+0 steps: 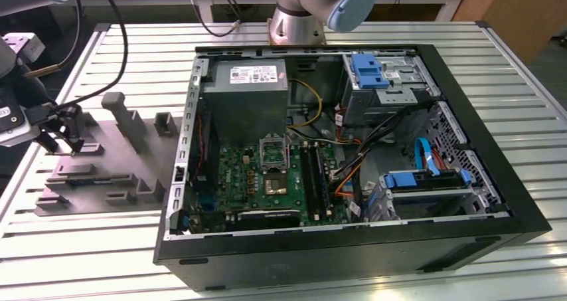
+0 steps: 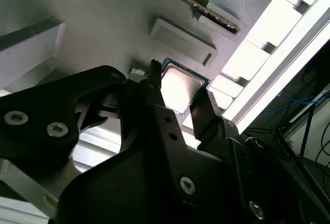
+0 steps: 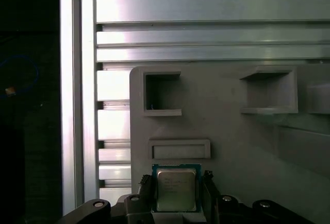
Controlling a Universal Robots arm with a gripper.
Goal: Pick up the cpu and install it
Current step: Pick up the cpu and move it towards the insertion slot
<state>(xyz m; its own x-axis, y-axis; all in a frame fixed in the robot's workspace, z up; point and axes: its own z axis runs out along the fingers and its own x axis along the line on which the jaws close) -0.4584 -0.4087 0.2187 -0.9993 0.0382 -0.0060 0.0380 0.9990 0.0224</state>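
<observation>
Slatted table [image 1: 89, 248]: tray [image 1: 99, 163] on the exterior view's left, open case [image 1: 354, 248] centre. Cpu [image 3: 176, 190]: held above the tray. Claw [image 3: 177, 178]: you have it astride the cpu; clamped. Socket [image 1: 272, 183]: looks empty, install outstanding.

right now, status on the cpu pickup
Gripper low at the cpu, grip confirmed. Cpu held above the grey tray, beside a raised block. Nothing lying on it.
</observation>
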